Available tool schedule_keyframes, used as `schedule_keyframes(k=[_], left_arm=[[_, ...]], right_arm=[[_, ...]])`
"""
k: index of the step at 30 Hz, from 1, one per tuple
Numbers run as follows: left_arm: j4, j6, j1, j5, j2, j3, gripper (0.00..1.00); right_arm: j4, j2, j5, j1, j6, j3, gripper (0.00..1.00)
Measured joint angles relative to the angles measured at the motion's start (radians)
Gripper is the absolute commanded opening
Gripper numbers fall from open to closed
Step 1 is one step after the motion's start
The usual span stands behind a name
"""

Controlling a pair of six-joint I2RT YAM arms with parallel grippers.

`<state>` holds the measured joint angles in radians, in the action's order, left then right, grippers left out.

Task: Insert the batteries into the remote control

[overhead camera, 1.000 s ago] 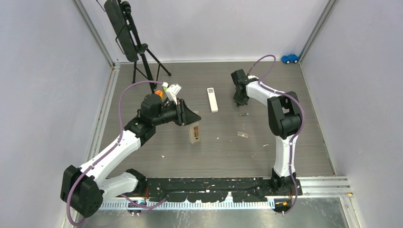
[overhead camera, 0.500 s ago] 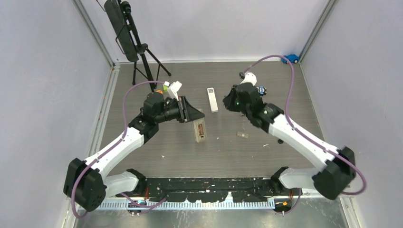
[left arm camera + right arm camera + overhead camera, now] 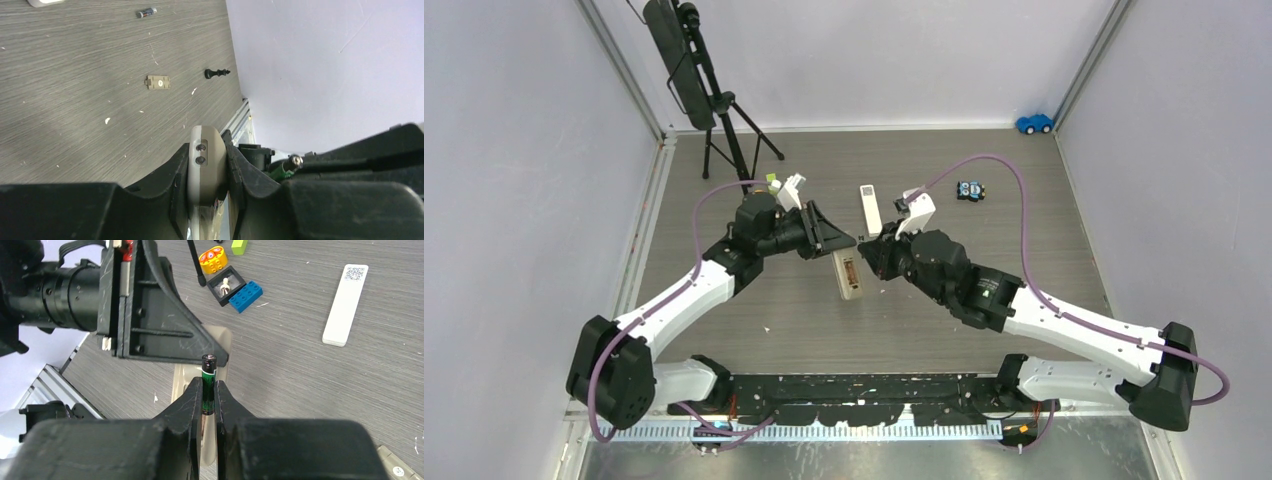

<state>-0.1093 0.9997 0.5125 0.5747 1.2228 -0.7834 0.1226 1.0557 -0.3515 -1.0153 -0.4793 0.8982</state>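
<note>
My left gripper (image 3: pixel 829 240) is shut on the end of a beige remote (image 3: pixel 849 275), holding it above the floor; in the left wrist view the remote's end (image 3: pixel 207 165) sits clamped between the jaws of the left gripper (image 3: pixel 207 145). My right gripper (image 3: pixel 208 390) is shut on a green-black battery (image 3: pixel 208 382), held upright right over the remote (image 3: pixel 222 340). In the top view the right gripper (image 3: pixel 879 255) is just right of the remote. A second battery (image 3: pixel 146 12) lies on the floor. The remote's battery cover (image 3: pixel 158 82) lies apart.
A white remote (image 3: pixel 869 208) lies behind the grippers. Toy blocks (image 3: pixel 240 290) and an orange piece (image 3: pixel 213 259) sit by the left arm. A black knob-like piece (image 3: pixel 216 73), a tripod (image 3: pixel 714 100), a small toy car (image 3: pixel 969 190) and a blue car (image 3: pixel 1034 123) stand around.
The right arm has swung from farther back and a little to the right to the centre with the battery, ending beside the held remote. The left gripper has shifted the remote slightly right.
</note>
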Motion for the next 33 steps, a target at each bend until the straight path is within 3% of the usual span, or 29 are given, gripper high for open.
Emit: schedule_keyframes(k=[15, 26, 29, 33], left_arm=[[-0.054, 0.193, -0.029, -0.01, 0.063, 0.016, 0.0], [-0.074, 0.22, -0.029, 0.012, 0.075, 0.025, 0.0], [-0.076, 0.225, -0.029, 0.013, 0.075, 0.025, 0.0], [-0.077, 0.227, -0.029, 0.013, 0.075, 0.025, 0.0]], right_arm=[[-0.094, 0.043, -0.029, -0.066, 0.079, -0.067, 0.01], [-0.151, 0.071, -0.049, -0.066, 0.107, -0.094, 0.01], [-0.161, 0.071, -0.041, -0.066, 0.107, -0.103, 0.05], [-0.17, 0.071, -0.036, -0.066, 0.106, -0.11, 0.16]])
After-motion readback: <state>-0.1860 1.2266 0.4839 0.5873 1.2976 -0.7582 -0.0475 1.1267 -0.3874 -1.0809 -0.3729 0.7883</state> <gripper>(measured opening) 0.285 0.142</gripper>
